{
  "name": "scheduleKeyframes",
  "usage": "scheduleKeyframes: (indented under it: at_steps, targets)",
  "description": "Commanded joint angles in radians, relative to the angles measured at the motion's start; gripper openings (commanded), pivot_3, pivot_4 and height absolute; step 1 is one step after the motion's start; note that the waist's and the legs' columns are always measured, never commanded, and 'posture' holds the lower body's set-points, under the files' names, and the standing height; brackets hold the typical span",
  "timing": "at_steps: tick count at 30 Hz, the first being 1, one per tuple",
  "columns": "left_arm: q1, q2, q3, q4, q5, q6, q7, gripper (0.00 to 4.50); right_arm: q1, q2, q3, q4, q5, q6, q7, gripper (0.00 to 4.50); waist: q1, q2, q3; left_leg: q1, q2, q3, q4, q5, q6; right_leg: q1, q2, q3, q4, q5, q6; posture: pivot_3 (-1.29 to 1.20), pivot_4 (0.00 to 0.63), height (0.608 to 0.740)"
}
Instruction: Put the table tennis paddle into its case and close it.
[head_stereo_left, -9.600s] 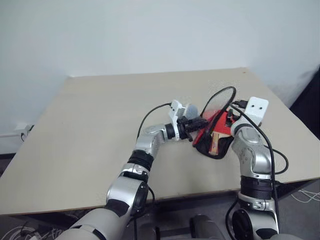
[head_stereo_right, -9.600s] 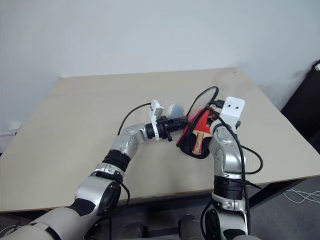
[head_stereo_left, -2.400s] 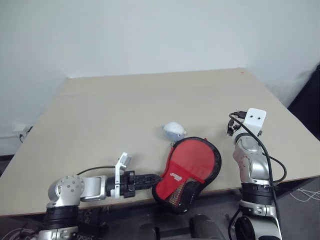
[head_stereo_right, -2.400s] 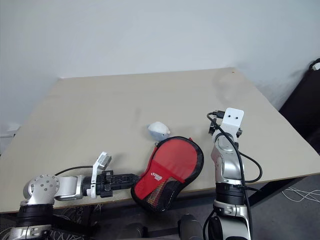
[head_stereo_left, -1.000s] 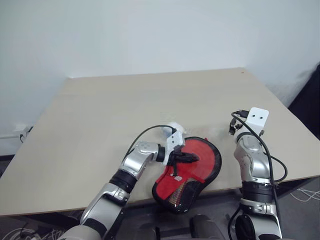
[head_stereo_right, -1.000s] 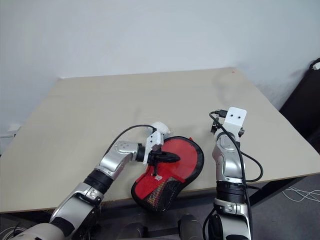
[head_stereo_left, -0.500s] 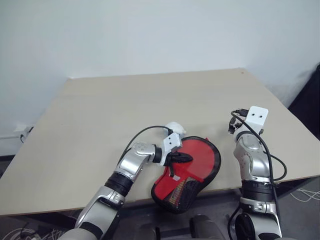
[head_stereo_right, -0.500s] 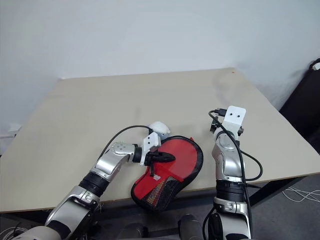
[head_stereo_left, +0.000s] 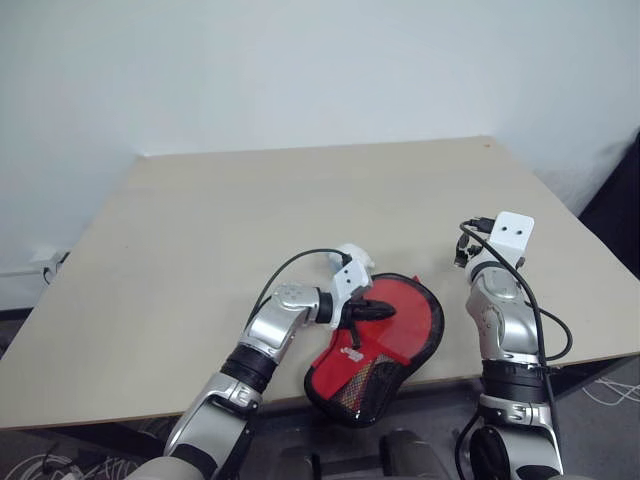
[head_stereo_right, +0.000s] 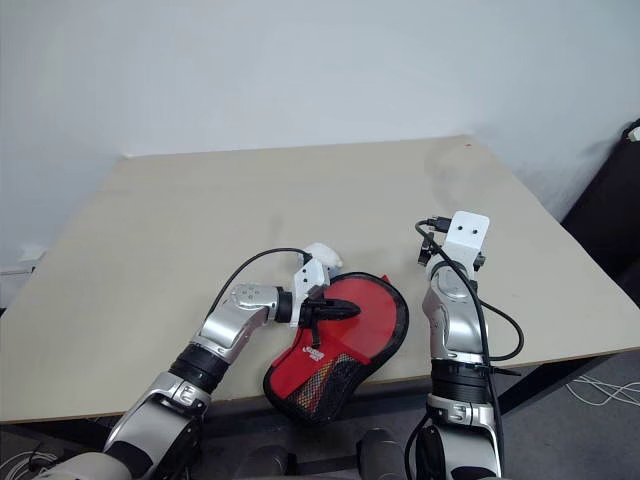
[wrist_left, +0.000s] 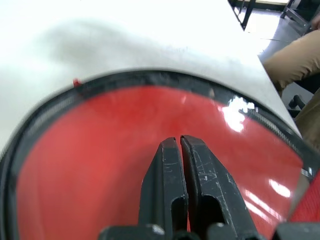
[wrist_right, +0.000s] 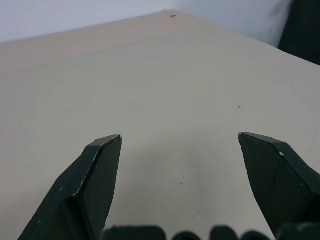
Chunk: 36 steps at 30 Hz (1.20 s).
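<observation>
The case (head_stereo_left: 405, 325) lies flat near the table's front edge, red panel up, with a black zipper rim and a mesh window at its narrow end. The paddle is hidden. My left gripper (head_stereo_left: 390, 311) is shut with nothing between its fingers. It reaches in from the left, its tips over the middle of the red panel (wrist_left: 100, 150); I cannot tell whether they touch it. My right gripper (wrist_right: 180, 142) stands open over bare table, to the right of the case and apart from it.
A small grey-white lump (head_stereo_right: 322, 253) sits just behind the case, beside my left wrist. The beige table (head_stereo_left: 200, 230) stretches wide to the left and back. The case's narrow end is at the front edge. Tan-trousered legs of a person (wrist_left: 295, 55) show beyond the table.
Over the last half second my shut left gripper has shifted slightly to the right over the red panel. The case and my right arm have stayed where they were.
</observation>
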<state>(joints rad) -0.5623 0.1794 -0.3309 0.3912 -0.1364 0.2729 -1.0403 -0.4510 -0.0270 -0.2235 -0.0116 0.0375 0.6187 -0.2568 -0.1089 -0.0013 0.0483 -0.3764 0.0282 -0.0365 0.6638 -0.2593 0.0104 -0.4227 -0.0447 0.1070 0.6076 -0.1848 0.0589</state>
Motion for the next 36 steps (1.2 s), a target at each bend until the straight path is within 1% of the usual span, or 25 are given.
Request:
scheduleKeyframes:
  at_steps: [1, 7, 9, 13, 16, 21, 22, 24, 28, 36]
  targets:
    - [-0.042, -0.031, 0.016, -0.014, -0.012, -0.008, 0.019, 0.05, -0.029, -0.006, 0.004, -0.018, 0.005, -0.027, 0.011, 4.05, 0.0, 0.0, 0.0, 0.0, 0.0, 0.0, 0.0, 0.0, 0.0, 0.0, 0.0, 0.0, 0.0, 0.0, 0.0, 0.0, 0.0, 0.74]
    - [-0.036, -0.038, -0.044, 0.053, 0.068, -0.031, 0.046, 0.05, -0.034, -0.017, 0.0, -0.016, 0.007, -0.026, 0.019, 4.05, 0.0, 0.0, 0.0, 0.0, 0.0, 0.0, 0.0, 0.0, 0.0, 0.0, 0.0, 0.001, 0.0, 0.0, 0.0, 0.0, 0.0, 0.74]
    - [-0.029, -0.037, -0.053, 0.067, 0.076, -0.021, 0.042, 0.05, -0.038, -0.036, 0.004, -0.01, 0.012, -0.023, 0.048, 4.05, 0.0, 0.0, 0.0, 0.0, 0.0, 0.0, 0.0, 0.0, 0.0, 0.0, 0.001, 0.001, 0.0, 0.0, 0.0, 0.0, 0.0, 0.74]
    - [-0.025, -0.037, -0.049, 0.087, 0.086, -0.004, 0.056, 0.05, -0.049, -0.091, 0.02, 0.014, 0.036, -0.017, 0.149, 4.05, 0.0, 0.0, 0.0, 0.001, 0.0, 0.0, 0.0, 0.0, 0.0, 0.001, 0.001, 0.002, 0.0, 0.0, 0.0, 0.0, 0.0, 0.74]
    - [-0.026, -0.036, -0.049, 0.092, 0.09, 0.0, 0.061, 0.05, -0.056, -0.146, 0.063, 0.012, 0.074, -0.017, 0.291, 4.05, 0.0, 0.0, 0.0, 0.001, 0.0, 0.0, 0.001, 0.0, 0.0, 0.002, 0.001, 0.002, 0.0, 0.0, 0.0, 0.0, 0.0, 0.74]
    - [-0.028, -0.037, -0.049, 0.093, 0.092, 0.0, 0.063, 0.05, -0.082, -0.205, 0.074, 0.002, 0.178, 0.013, 0.485, 4.05, -0.001, 0.0, 0.0, 0.007, 0.0, 0.0, 0.001, 0.0, 0.0, 0.006, 0.002, 0.003, 0.0, 0.0, -0.001, 0.0, 0.0, 0.74]
    - [-0.029, -0.037, -0.049, 0.094, 0.092, 0.0, 0.063, 0.02, -0.088, -0.217, 0.074, 0.008, 0.194, 0.017, 0.518, 4.22, -0.001, 0.0, 0.0, 0.009, 0.0, 0.0, 0.0, 0.0, 0.0, 0.009, 0.002, 0.003, 0.0, -0.001, -0.001, 0.0, 0.0, 0.74]
    - [-0.03, -0.038, -0.048, 0.096, 0.093, 0.001, 0.062, 0.0, -0.1, -0.238, 0.076, 0.027, 0.22, 0.028, 0.568, 4.49, 0.0, -0.001, 0.0, 0.014, 0.0, 0.0, -0.001, 0.0, 0.0, 0.013, 0.002, 0.003, -0.001, -0.001, -0.002, 0.0, 0.0, 0.74]
    - [-0.031, -0.041, -0.049, 0.1, 0.093, -0.001, 0.062, 0.0, -0.12, -0.266, 0.088, 0.08, 0.257, 0.059, 0.652, 4.49, 0.0, -0.001, 0.0, 0.014, 0.0, 0.0, -0.001, 0.0, 0.0, 0.013, 0.002, 0.003, -0.001, -0.001, -0.002, 0.0, 0.0, 0.74]
    - [-0.028, -0.045, -0.047, 0.099, 0.092, -0.001, 0.064, 0.0, -0.157, -0.272, 0.156, 0.152, 0.311, 0.126, 0.796, 4.49, 0.0, -0.001, 0.0, 0.014, 0.0, 0.0, -0.001, 0.0, 0.0, 0.013, 0.002, 0.003, -0.001, -0.001, -0.002, 0.0, 0.0, 0.74]
